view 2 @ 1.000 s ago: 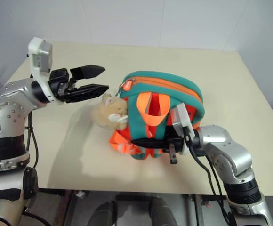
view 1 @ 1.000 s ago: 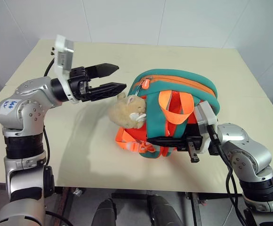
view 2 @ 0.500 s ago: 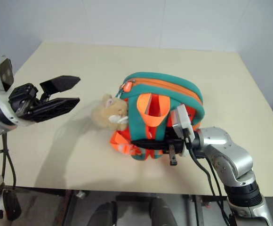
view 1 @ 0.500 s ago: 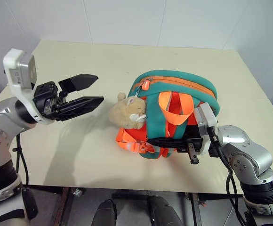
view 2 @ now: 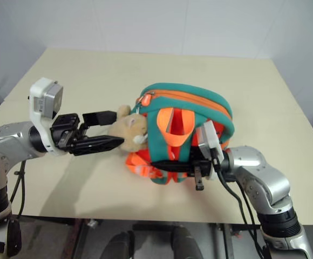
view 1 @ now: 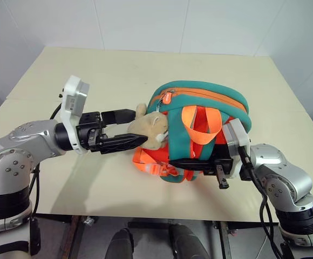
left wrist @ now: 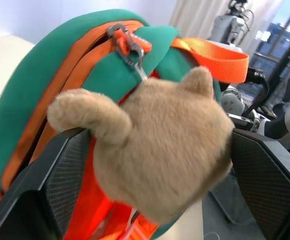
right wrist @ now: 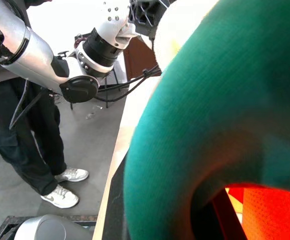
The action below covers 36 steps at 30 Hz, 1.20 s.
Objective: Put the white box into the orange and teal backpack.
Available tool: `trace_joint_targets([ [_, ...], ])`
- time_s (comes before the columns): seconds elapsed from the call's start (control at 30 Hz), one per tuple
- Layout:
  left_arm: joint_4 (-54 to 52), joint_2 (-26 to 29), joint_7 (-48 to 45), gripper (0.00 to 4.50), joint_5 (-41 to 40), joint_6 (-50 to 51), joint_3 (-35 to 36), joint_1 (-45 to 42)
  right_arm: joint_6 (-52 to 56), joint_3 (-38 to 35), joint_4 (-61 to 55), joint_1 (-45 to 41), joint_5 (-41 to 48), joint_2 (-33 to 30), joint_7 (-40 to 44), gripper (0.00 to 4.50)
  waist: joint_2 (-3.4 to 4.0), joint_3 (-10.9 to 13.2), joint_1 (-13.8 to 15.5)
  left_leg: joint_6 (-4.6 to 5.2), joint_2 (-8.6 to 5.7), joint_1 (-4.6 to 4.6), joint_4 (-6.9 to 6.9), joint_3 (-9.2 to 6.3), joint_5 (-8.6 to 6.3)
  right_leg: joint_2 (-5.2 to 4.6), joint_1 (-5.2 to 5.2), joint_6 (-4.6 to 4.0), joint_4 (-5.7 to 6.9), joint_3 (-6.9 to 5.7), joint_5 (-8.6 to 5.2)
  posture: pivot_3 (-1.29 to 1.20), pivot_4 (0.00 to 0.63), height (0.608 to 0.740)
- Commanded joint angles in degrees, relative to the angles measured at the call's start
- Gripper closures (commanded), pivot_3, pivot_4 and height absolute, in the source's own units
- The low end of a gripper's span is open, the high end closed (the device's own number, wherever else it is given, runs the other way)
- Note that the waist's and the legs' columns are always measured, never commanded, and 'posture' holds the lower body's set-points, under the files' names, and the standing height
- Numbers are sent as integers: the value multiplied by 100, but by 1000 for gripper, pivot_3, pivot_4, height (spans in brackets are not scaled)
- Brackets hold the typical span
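The orange and teal backpack (view 1: 202, 129) sits upright near the middle of the cream table (view 1: 92, 178), zip closed along its top w/ the orange puller (view 1: 166, 97) at the left end. A tan plush toy (view 1: 150, 128) hangs off the bag's left side. The white box isn't visible — can't tell where it is.

Left gripper (view 1: 128, 128) points level toward the bag, fingers spread wide w/ the plush toy between them; the lower finger (view 1: 121, 141) runs just under the toy, the upper one behind its head. In the left wrist view the toy (left wrist: 160, 150) fills the gap between both pads, apparently touching them — not squeezed.

Right gripper (view 1: 199, 162) is shut on the bag's lower front edge, beside the orange webbing straps (view 1: 199, 127). A person's legs and sneakers (right wrist: 65, 187) stand beyond the table in the right wrist view.
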Motion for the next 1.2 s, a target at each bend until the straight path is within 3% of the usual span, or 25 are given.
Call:
trace_joint_targets([
  [0.03,63,-47,-62,610,26,-196,-32,-151,-111,-95,-289,35,114,47,-78,4500,0,0,0,0,0,0,0,1,-1,0,-1,0,0,1,0,0,150,740],
  [0.3,214,198,-108,3045,35,45,-170,-302,-139,-135,-376,130,128,27,-208,4500,0,0,3,1,1,-2,-1,3,-2,0,0,2,-9,2,1,0,150,740],
  [0.43,311,343,-206,3789,36,59,-125,-395,-183,-188,-366,160,142,50,-262,4500,0,0,6,1,1,-2,-2,3,-2,0,0,2,-10,3,1,0,150,740],
  [0.87,1387,1216,-1111,3865,633,-223,-141,-1166,-626,-524,-392,513,305,388,-522,4500,0,0,1,1,1,-2,-25,7,-2,0,-7,-2,-19,2,-2,0,150,740],
  [1.2,2418,1856,-2543,3879,1677,-670,-904,-1624,-717,-515,-595,735,414,418,-707,4500,1,1,-1,1,2,-2,-43,10,-2,1,-18,-15,-18,1,-13,0,150,740],
])
